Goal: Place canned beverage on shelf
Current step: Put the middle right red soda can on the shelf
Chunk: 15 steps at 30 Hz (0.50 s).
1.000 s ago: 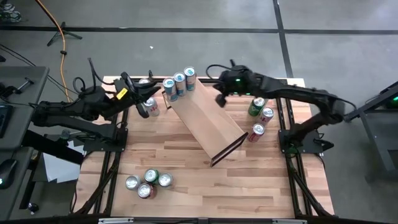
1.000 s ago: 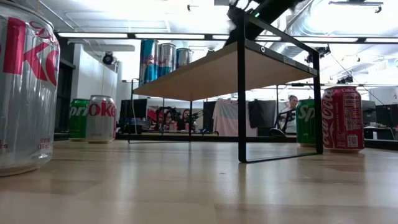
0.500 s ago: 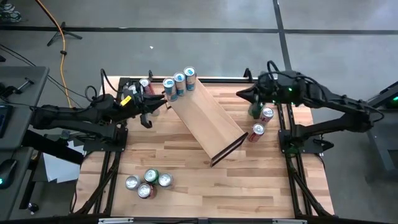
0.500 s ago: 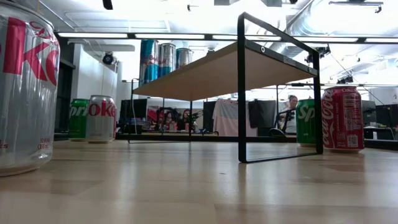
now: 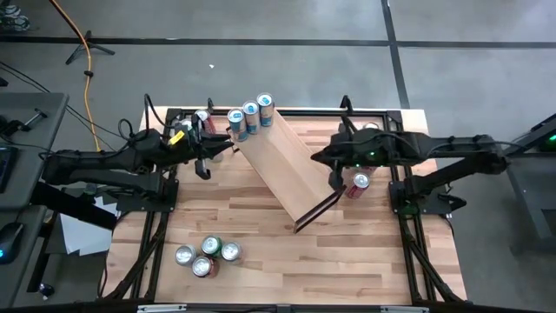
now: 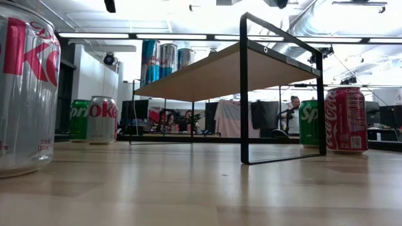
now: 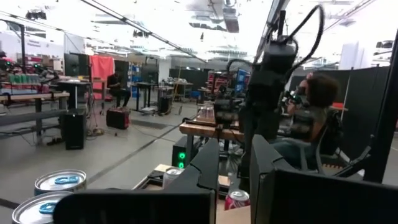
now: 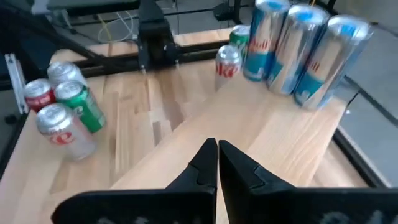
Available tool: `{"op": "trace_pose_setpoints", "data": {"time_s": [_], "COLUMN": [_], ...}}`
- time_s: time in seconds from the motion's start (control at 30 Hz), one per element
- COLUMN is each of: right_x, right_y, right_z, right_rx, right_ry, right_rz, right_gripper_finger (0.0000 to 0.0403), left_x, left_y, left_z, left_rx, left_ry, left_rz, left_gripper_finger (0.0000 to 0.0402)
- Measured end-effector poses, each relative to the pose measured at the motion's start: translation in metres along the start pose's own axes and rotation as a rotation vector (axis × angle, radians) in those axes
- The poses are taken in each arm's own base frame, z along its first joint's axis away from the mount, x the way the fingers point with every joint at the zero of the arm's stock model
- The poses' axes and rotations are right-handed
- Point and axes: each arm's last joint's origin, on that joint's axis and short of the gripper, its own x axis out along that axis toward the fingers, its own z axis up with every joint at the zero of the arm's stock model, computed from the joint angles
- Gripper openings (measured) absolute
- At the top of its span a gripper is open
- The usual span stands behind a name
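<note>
- Left hand (image 5: 207,156): near the bench's (image 5: 261,226) far-left corner, just beside the shelf's far end; fingers pressed together, holding nothing.
- Two cans, one green (image 6: 79,119) and one silver with red lettering (image 6: 102,119): standing on the bench by the far-left corner, seen side by side in the low view.
- Four cans (image 5: 205,256): clustered upright near the bench's near-left corner, silver, red and green tops.
- Three tall blue-and-silver cans (image 5: 250,114): upright in a row on the shelf's far end, close together.
- Shelf (image 5: 287,169): pale plank on a black frame, set diagonally across the middle of the bench, far-left to near-right.
- Right hand (image 5: 335,178): above the shelf's near-right end; fingers closed, empty.
- Red can (image 5: 358,184): upright on the bench by the right edge, just beside the right hand.
- Green can (image 6: 308,123): beside the red can, in the low view.
</note>
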Motion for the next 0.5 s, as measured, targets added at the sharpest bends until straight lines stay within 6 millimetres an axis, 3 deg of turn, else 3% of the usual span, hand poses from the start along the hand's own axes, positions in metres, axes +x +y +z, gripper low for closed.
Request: {"op": "trace_pose_setpoints", "data": {"time_s": [0.17, 0.33, 0.5], "right_x": [-0.022, -0.047, -0.04], "right_y": [-0.017, -0.024, -0.023], "right_z": [-0.031, -0.047, -0.053], "right_rx": [0.12, 0.198, 0.188], "right_ry": [-0.091, -0.403, -0.52], "right_rz": [0.048, 0.138, 0.157], "right_gripper_finger": [0.0, 0.0, 0.0], "left_x": [0.0, 0.0, 0.001], "left_y": [0.0, 0.0, -0.001], "left_z": [0.0, 0.0, -0.003], "left_rx": [-0.028, -0.034, -0.051], "left_ry": [0.001, 0.003, 0.02], "left_rz": [0.0, 0.004, 0.0], "left_gripper_finger": [0.0, 0.0, 0.0]}}
